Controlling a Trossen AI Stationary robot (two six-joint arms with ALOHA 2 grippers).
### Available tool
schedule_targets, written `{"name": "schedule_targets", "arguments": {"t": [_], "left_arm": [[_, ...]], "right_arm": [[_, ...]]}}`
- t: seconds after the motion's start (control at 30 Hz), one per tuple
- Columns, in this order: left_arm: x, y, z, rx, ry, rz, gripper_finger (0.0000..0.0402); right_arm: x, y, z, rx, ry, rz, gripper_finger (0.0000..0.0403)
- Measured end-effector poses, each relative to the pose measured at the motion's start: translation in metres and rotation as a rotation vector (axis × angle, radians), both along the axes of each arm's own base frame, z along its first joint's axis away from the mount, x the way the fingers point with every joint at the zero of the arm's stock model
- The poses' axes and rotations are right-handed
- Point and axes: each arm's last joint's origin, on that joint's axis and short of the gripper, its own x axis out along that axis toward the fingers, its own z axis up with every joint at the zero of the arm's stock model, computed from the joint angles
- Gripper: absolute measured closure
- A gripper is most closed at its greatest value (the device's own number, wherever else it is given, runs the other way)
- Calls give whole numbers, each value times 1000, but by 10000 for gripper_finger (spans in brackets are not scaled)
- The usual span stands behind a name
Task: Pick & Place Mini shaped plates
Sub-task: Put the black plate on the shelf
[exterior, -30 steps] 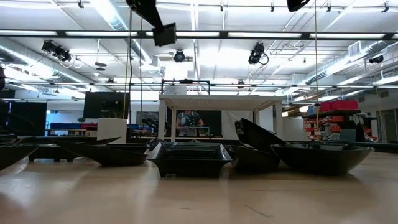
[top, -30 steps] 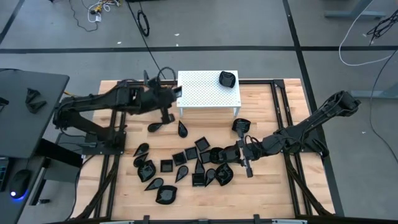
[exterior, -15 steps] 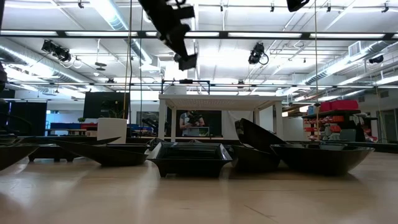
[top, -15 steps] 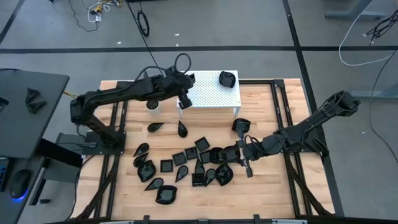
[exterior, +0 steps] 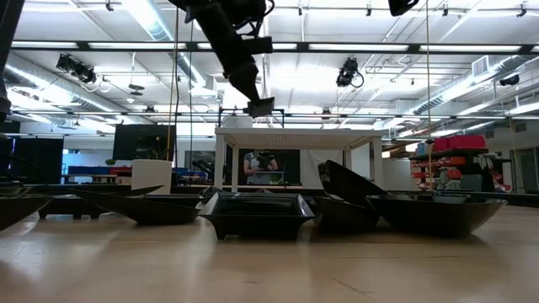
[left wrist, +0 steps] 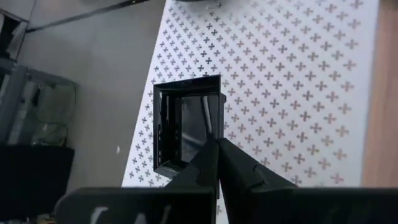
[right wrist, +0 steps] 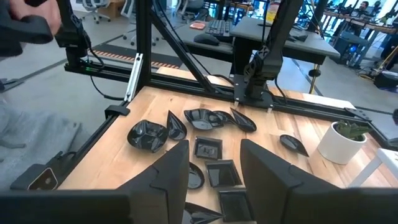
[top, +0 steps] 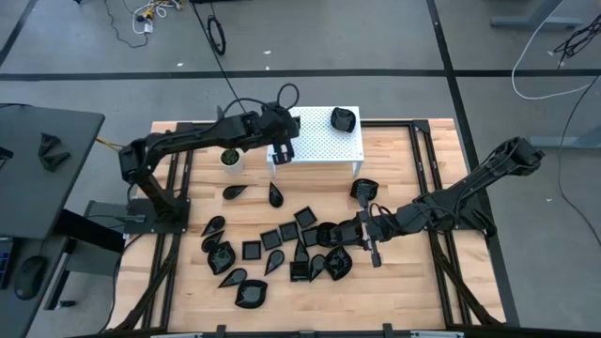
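A: From above, the left gripper [top: 281, 148] hangs over the left end of the white perforated stand [top: 319, 141]. Can you tell what it holds?

B: Not from up there. The left wrist view settles it: the fingers [left wrist: 211, 163] are pinched almost together on the rim of a square black plate [left wrist: 186, 127], seen against the stand's cross-shaped holes.

A: And the low view?

B: It shows the left gripper [exterior: 257, 101] above the stand's top [exterior: 286, 135], the plate edge-on and tilted at its tip. A row of dishes [exterior: 253, 215] fills the foreground.

A: The rounded plate [top: 344, 119] at the stand's far right corner shows only from above. The right gripper?

B: The right gripper [top: 369, 233] is high over the wooden table [top: 413, 282], at the right edge of the scattered black plates [top: 282, 246]. Its wrist view shows the fingers [right wrist: 171, 171] standing apart, nothing between them, with plates [right wrist: 208, 149] and the white plant pot [right wrist: 343, 142] ahead.
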Motion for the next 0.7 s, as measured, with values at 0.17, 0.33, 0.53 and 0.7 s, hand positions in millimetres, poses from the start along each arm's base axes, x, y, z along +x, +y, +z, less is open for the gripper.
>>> {"name": "schedule_targets", "arguments": {"t": [0.17, 0.33, 0.53, 0.7], "left_arm": [[5, 7, -6, 43, 46, -55, 396], [7, 21, -18, 70, 106, -70, 395], [11, 37, -30, 87, 115, -42, 389], [9, 50, -38, 79, 131, -7, 394]], "right_arm": [[0, 0, 0, 4, 1, -1, 254], [1, 1, -2, -1, 10, -1, 254], [5, 1, -7, -17, 26, -6, 254], [8, 2, -8, -5, 15, -18, 254]]}}
